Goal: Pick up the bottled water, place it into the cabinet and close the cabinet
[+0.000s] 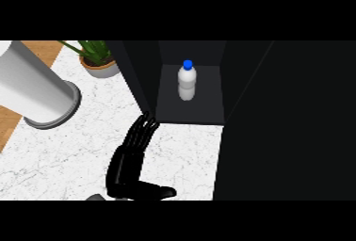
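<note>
Centrally, my left hand (135, 150) lies over the bench (62, 150), fingers straight and pressed together, thumb turned out low near the view's lower edge. It is open and carries nothing. The fingertips (146, 118) point up-view and reach the foot of the cabinet's left side wall, a dark fixed panel; whether they touch its edge or stop just short I cannot tell. My right hand does not show.

Beyond the fingertips, up-view and slightly to my right, the bottle (186, 81) stands upright on the cabinet (191, 115) floor, blue cap on top, long axis vertical, well back from the front lip and apart from both side walls. It is free of my hand. I judge the placing step done and the closing step in hand.

The relation that matters is hand to cabinet: the left wall lies directly ahead of my fingers, the open door is hinged along the cabinet's right side, and the opening lies to the door's left. As I judge it, the coming move is a drawing back of this hand toward my left, away from the cabinet. To the right, a broad dark panel (292, 122) fills the view; I take it for the open door.

Farther left stand a grey cylinder (38, 94) and a potted plant (97, 59), both well apart from the hand.
</note>
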Robot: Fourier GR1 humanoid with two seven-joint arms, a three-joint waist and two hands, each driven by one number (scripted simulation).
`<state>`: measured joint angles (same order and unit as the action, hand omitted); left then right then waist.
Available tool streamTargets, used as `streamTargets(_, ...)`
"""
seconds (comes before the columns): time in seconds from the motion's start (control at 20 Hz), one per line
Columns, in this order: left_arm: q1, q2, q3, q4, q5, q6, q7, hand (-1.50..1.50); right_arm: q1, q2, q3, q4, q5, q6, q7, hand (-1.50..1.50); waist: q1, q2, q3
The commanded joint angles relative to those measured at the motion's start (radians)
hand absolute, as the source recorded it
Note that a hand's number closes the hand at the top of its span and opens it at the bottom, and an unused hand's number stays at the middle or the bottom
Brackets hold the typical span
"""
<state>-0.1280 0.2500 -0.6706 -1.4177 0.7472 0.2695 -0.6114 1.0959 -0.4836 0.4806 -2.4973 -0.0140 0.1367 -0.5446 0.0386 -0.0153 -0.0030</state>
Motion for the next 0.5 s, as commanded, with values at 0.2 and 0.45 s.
streamTargets(0.2, 0.211, 0.197, 0.017, -0.194, 0.013, -0.106, -0.069, -1.50, -0.098, -0.209, 0.018, -0.155, 0.217, 0.110, 0.074, 1.50, 0.019, -0.002, -0.004)
streamTargets(0.45, 0.293, 0.340, 0.120, -0.225, 0.054, -0.201, -0.125, -1.50, -0.169, -0.264, 0.059, -0.193, 0.235, 0.118, 0.103, 1.50, 0.006, 0.000, -0.006)
